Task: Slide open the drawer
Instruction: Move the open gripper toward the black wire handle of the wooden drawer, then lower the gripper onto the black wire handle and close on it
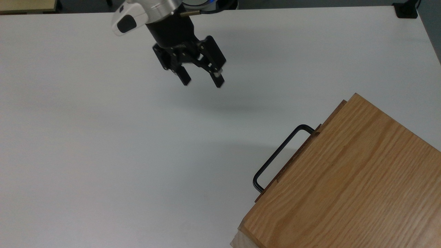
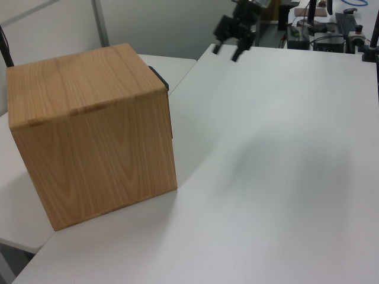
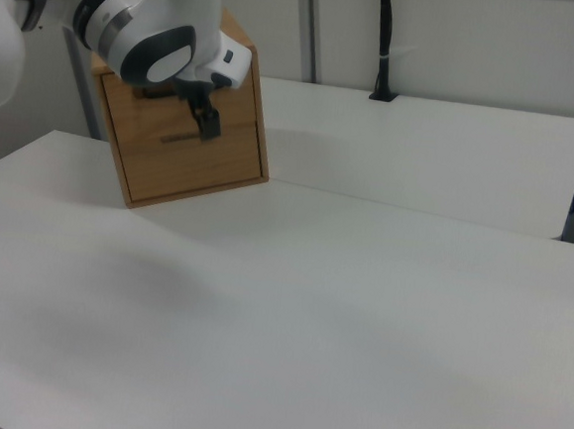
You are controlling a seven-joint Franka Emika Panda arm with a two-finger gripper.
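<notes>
The drawer sits shut in an oak-grained cabinet (image 1: 348,179) at the top view's lower right. Its thin front panel (image 1: 299,152) lies almost flush with the casing. Its black U-shaped handle (image 1: 277,154) sticks out toward the table's middle. My gripper (image 1: 202,82) hangs open above the white table, well up and left of the handle in the top view, holding nothing. The left view has the gripper (image 2: 226,54) beyond the cabinet (image 2: 89,136), with a bit of the handle (image 2: 160,77) showing past its top edge. Seen from the right view, the gripper (image 3: 207,124) overlaps the cabinet's front (image 3: 211,164).
The white table (image 1: 120,144) spreads wide around the cabinet. A black post base (image 1: 406,10) stands at the table's far corner, another post (image 3: 383,43) rising in the right view. Lab equipment (image 2: 331,29) stands behind the table in the left view.
</notes>
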